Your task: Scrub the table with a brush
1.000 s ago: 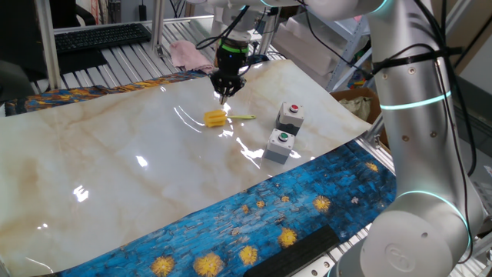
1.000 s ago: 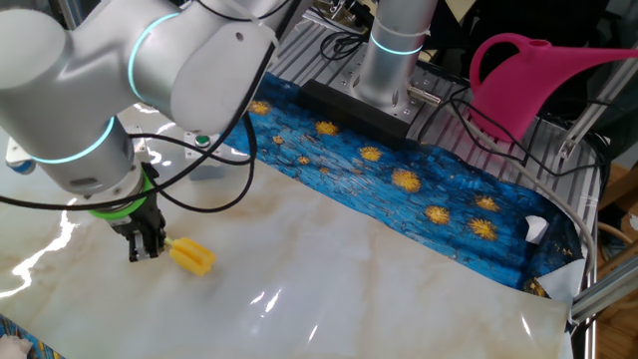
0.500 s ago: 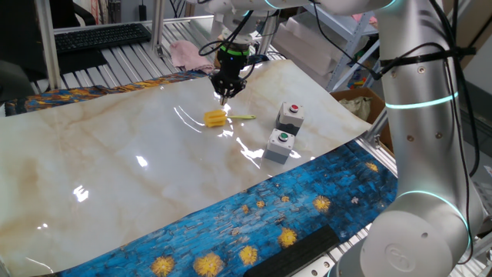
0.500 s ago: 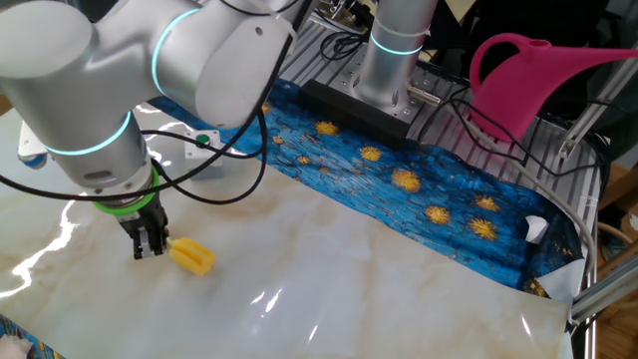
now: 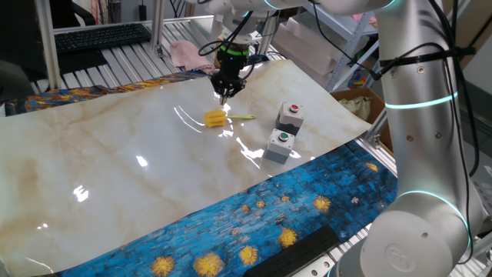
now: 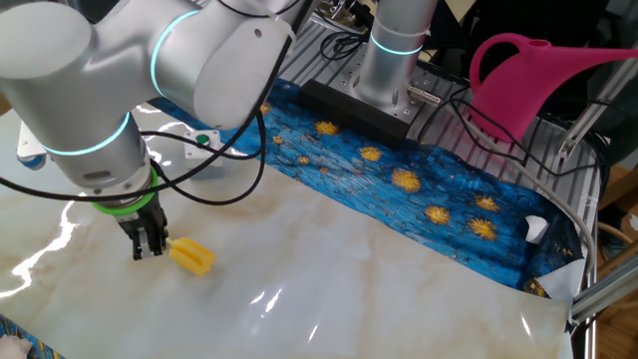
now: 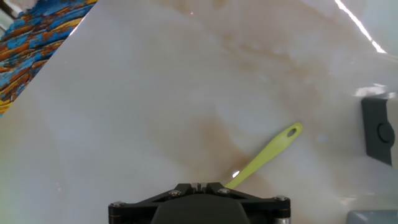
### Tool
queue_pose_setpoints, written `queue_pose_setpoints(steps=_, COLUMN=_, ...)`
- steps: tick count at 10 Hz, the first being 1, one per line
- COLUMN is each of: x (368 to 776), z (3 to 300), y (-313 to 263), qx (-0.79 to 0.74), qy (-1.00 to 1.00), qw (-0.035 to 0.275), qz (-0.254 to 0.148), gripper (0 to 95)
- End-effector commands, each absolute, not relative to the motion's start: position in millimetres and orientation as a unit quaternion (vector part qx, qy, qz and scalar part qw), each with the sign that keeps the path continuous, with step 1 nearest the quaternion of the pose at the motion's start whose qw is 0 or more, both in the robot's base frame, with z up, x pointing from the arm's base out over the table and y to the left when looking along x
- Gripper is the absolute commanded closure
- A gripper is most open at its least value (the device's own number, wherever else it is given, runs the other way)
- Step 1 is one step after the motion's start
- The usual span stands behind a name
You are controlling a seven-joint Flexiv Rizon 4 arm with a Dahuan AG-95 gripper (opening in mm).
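The yellow brush [image 5: 216,118] lies flat on the cream marble table [image 5: 115,161], its thin yellow-green handle pointing right. My gripper [image 5: 223,95] hangs just above the table a little behind the brush head, fingers together and holding nothing. In the other fixed view the gripper [image 6: 148,249] stands just left of the brush head [image 6: 193,257] on the table [image 6: 349,279], apart from it. The hand view shows only the handle [image 7: 268,154] on the table [image 7: 155,93], right of and ahead of my gripper [image 7: 198,185]; the brush head is hidden there.
Two grey button boxes [image 5: 290,115] [image 5: 280,145] stand right of the brush; both show in part in the hand view [image 7: 378,130]. A blue cloth with yellow swirls [image 5: 254,219] runs along the table's near edge. A pink watering can [image 6: 538,70] stands beyond the table.
The arm's upper links shifted slightly a second ago; the gripper tip edged a little and has since held still. The brush has not moved.
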State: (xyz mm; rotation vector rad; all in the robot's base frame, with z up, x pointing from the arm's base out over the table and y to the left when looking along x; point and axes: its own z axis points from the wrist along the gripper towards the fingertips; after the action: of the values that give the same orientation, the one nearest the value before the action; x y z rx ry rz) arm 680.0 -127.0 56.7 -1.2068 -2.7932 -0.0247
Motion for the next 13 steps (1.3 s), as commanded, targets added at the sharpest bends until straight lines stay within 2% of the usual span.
queue_pose_setpoints(steps=1, x=680, z=58, y=-126, qx=-0.404, qy=-0.913, qw=0.063, qz=-0.020, gripper=95.0)
queue_pose_setpoints(steps=3, x=680, z=59, y=-126, qx=-0.407, qy=-0.910, qw=0.073, qz=-0.035, gripper=95.0)
queue_pose_setpoints(steps=4, x=680, z=64, y=-127, qx=-0.420, qy=-0.902, qw=0.083, qz=-0.051, gripper=76.0)
queue_pose_setpoints(steps=5, x=680, z=65, y=-129, qx=-0.421, qy=-0.902, qw=0.081, qz=-0.049, gripper=76.0)
queue_pose_setpoints(steps=6, x=679, z=69, y=-134, qx=-0.416, qy=-0.904, qw=0.083, qz=-0.051, gripper=57.0)
queue_pose_setpoints(steps=10, x=667, z=82, y=-155, qx=-0.415, qy=-0.904, qw=0.087, qz=-0.059, gripper=57.0)
queue_pose_setpoints(steps=13, x=653, z=82, y=-172, qx=-0.472, qy=-0.878, qw=0.072, qz=-0.040, gripper=57.0)
